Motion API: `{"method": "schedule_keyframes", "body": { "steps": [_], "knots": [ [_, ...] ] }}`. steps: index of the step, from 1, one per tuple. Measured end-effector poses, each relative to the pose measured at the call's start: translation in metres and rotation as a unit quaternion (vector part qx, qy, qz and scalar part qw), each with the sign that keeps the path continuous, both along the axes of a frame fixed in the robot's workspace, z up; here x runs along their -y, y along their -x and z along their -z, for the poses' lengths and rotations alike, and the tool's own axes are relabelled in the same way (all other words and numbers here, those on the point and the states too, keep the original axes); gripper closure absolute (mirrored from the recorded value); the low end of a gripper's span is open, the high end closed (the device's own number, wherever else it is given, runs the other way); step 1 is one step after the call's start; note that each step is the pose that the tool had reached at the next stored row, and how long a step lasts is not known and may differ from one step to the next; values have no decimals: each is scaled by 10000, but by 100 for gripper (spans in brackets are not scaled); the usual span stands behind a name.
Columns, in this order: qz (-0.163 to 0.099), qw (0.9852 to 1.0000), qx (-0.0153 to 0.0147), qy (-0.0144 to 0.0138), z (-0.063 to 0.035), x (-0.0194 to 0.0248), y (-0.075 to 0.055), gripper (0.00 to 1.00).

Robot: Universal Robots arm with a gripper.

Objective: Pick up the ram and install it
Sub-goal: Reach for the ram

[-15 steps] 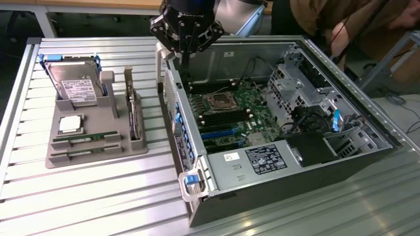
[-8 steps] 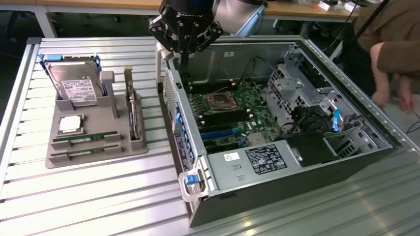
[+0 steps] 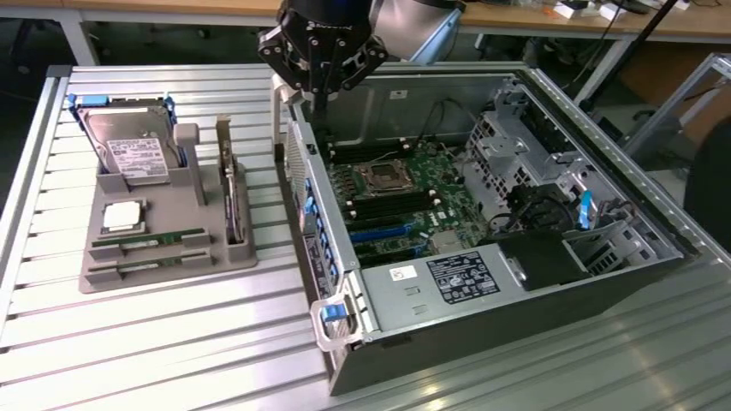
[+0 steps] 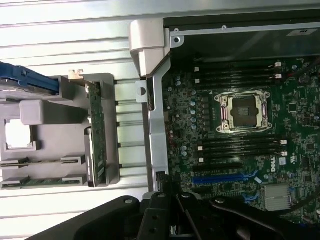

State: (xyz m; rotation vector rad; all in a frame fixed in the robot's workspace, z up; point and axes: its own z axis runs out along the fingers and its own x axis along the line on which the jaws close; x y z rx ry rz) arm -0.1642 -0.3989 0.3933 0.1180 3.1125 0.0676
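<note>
Currently, the end effector (image 3: 321, 107) (image 4: 167, 187) is seen closed, with nothing gripped, and poised over the rear wall of the open computer case (image 3: 514, 325), at the edge nearest the grey holder (image 3: 103, 282) (image 4: 50, 130). No contact with the case is discernible.

The ram (image 3: 149, 241) (image 4: 42, 161) is recorded standing on its long edge in a slot of the holder, on the tabletop (image 3: 171, 342), just beside its twin (image 3: 149, 265) (image 4: 42, 181), which stands parallel in the next slot. Both are well apart from the end effector.

Also noted in the holder are the processor chip (image 3: 123, 215), the hard drive (image 3: 132, 145) and the upright expansion card (image 3: 234, 197).

Inside the case, the motherboard (image 3: 412, 205) is exposed. Black memory slots (image 4: 240, 145) are seen on either side of the processor socket (image 4: 243, 112).
</note>
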Motion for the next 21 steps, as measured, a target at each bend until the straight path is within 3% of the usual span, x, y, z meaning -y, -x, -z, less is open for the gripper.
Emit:
{"method": "schedule_keyframes", "body": {
  "steps": [21],
  "knots": [
    [0,10000,0,0,0,0,119,90]
  ]
}}
